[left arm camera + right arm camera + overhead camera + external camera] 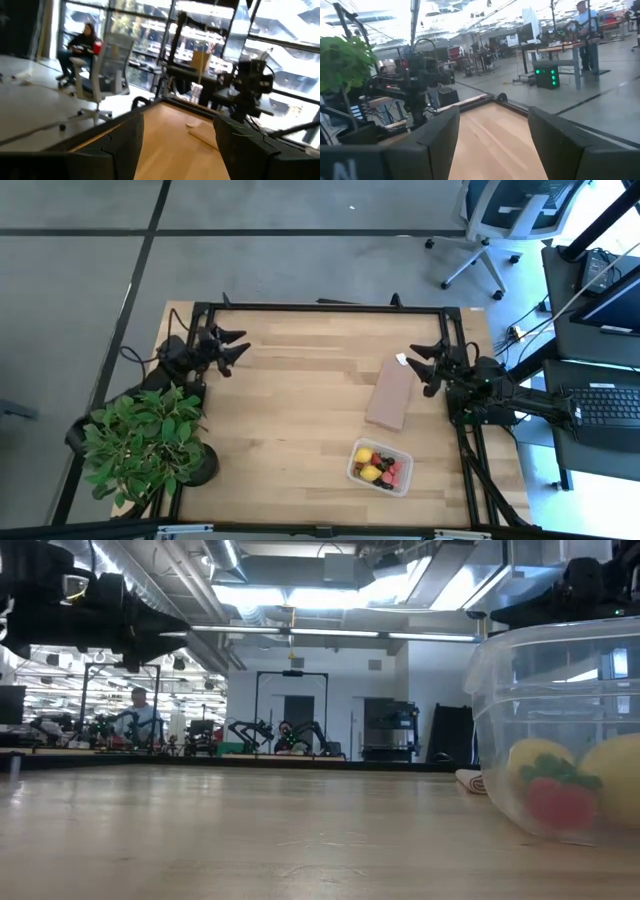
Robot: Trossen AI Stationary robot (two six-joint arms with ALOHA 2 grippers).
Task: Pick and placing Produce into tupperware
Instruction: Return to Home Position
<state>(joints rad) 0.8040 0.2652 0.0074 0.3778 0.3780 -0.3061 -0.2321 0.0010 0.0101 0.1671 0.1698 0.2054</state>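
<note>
Small clear rectangular plastic tupperware (351,468) near table's front edge, right of centre. Red, dark and yellow fruit pieces (374,464) inside it. Flat brown folded cloth (390,393) just beyond. Right gripper (421,368) beside cloth's far end, claw wide, empty. Left gripper (243,344) far left, wide, empty. Risk: right arm swinging low clips cloth, cloth shoves tupperware, fruit spills.

Part of the tupperware (525,710) beyond the low view's edge.
</note>
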